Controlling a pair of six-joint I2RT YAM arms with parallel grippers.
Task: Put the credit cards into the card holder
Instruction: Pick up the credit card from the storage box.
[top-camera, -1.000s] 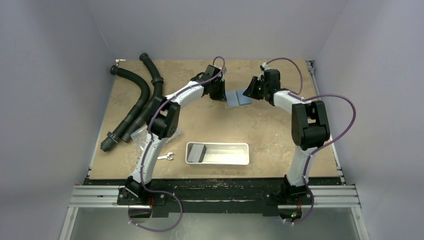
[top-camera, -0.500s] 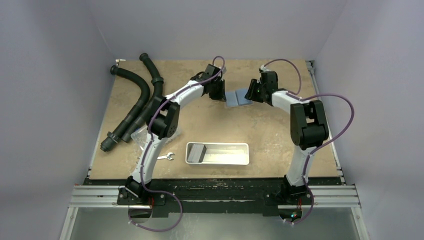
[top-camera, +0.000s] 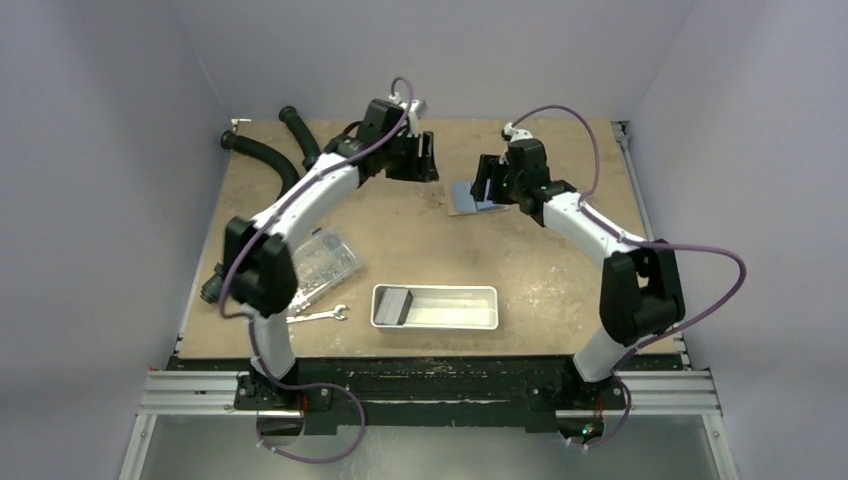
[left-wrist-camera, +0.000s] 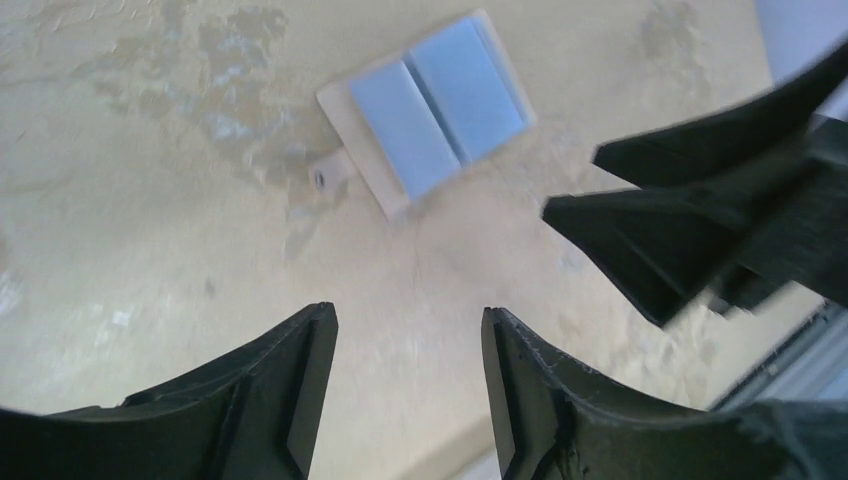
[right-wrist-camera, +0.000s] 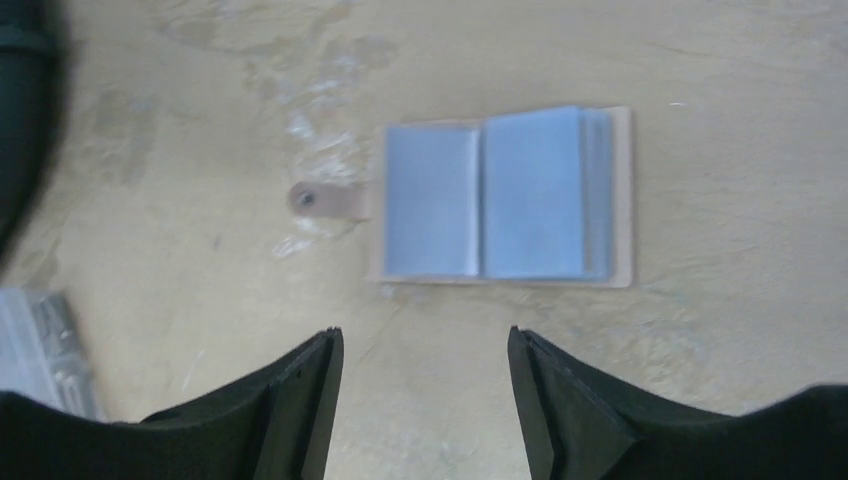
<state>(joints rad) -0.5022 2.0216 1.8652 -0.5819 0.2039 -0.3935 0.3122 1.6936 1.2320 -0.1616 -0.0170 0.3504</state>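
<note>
The card holder (top-camera: 469, 196) lies open and flat on the table, its two light blue panels facing up, also in the left wrist view (left-wrist-camera: 435, 110) and the right wrist view (right-wrist-camera: 500, 195). My left gripper (top-camera: 421, 160) (left-wrist-camera: 408, 315) hovers to its left, open and empty. My right gripper (top-camera: 487, 180) (right-wrist-camera: 425, 335) hovers over its right edge, open and empty too. Neither touches the holder. Dark grey credit cards (top-camera: 393, 305) lean in the left end of the long white tray (top-camera: 470, 322) near the front.
A clear plastic box (top-camera: 320, 262) of small parts sits front left, with a silver wrench (top-camera: 322, 316) just before it. Black hoses (top-camera: 262, 156) lie at the back left. Grey walls close in the table on three sides.
Both grippers let go of the card holder, opened and rose away from it. The left arm swung back and left, uncovering the clear box. The holder now lies flat.
</note>
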